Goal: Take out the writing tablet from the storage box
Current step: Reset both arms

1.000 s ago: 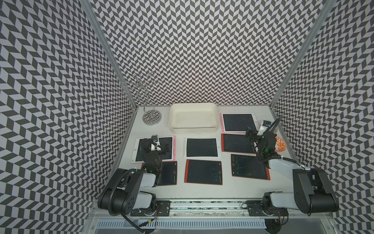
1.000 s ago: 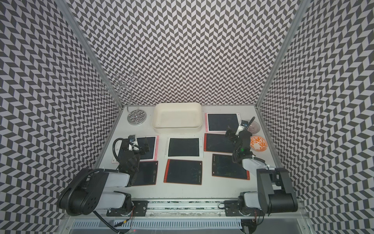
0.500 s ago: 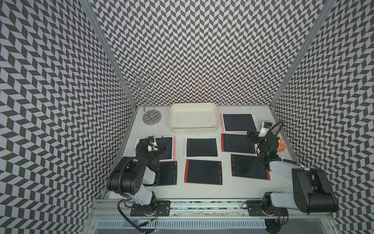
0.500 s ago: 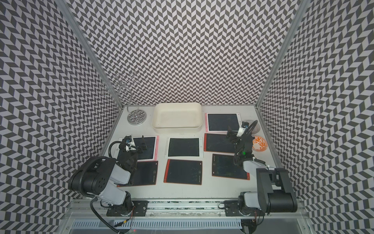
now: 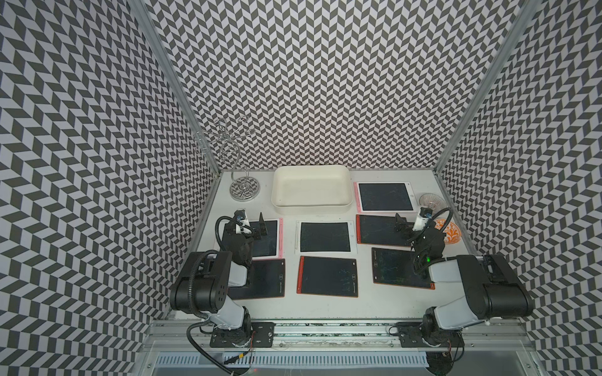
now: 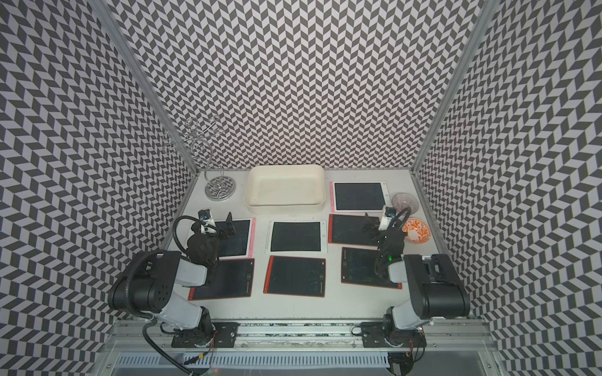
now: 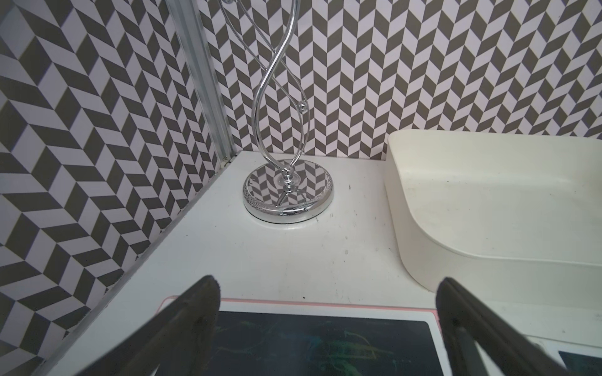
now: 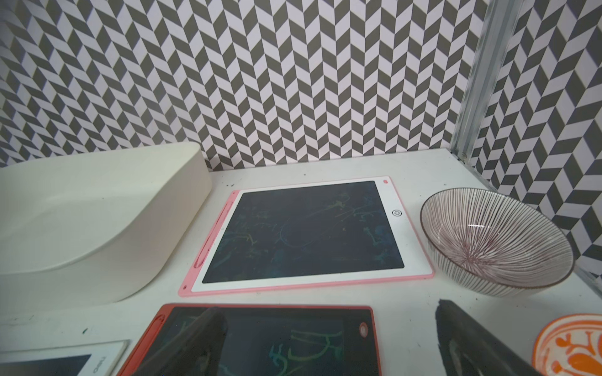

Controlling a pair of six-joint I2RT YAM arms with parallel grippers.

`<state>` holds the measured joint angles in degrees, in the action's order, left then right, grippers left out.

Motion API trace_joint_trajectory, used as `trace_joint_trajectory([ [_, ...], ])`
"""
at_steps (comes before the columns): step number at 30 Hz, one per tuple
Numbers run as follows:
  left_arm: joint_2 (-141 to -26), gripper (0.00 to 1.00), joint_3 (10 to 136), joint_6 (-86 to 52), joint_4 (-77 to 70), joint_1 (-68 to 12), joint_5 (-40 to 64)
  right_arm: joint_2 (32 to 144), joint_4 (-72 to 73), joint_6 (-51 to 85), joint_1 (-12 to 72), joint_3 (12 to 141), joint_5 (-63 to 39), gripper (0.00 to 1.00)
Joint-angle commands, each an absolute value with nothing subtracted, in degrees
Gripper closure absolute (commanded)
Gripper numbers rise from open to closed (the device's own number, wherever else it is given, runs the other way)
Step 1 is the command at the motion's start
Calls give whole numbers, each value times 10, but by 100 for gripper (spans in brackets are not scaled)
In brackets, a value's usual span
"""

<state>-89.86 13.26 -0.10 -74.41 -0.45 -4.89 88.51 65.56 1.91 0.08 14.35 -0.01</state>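
The cream storage box (image 5: 311, 190) (image 6: 285, 188) stands at the back middle of the table; I see no tablet inside it. Its wall shows in the left wrist view (image 7: 488, 211) and the right wrist view (image 8: 81, 221). Several writing tablets lie flat on the table around it. My left gripper (image 5: 257, 228) (image 6: 228, 226) (image 7: 329, 325) hangs open and empty over a pink-edged tablet (image 5: 268, 241) (image 7: 325, 345). My right gripper (image 5: 404, 228) (image 6: 369, 224) (image 8: 329, 338) is open and empty over a red-framed tablet (image 5: 378, 229) (image 8: 277, 341).
A chrome wire stand (image 5: 244, 188) (image 7: 288, 195) stands in the back left corner. A striped glass bowl (image 5: 430, 201) (image 8: 495, 241) and an orange patterned bowl (image 5: 451, 231) (image 8: 570, 348) sit by the right wall. Chevron walls close in three sides.
The left arm has folded back and lifted its elbow, its gripper staying over the pink-edged tablet. The right gripper shifted only slightly. Both grippers stayed open.
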Motion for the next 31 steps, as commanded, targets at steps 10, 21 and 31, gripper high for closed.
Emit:
trace_joint_trajectory([
  [10,-894,1,140,-7,-735,-3,-38,886,736,0,0,142,-19,1],
  [21,-894,1,141,-7,-735,-4,-38,887,733,-2,2,144,-17,1],
  [31,-894,1,140,-7,-736,0,-30,889,725,-12,3,150,-39,1],
])
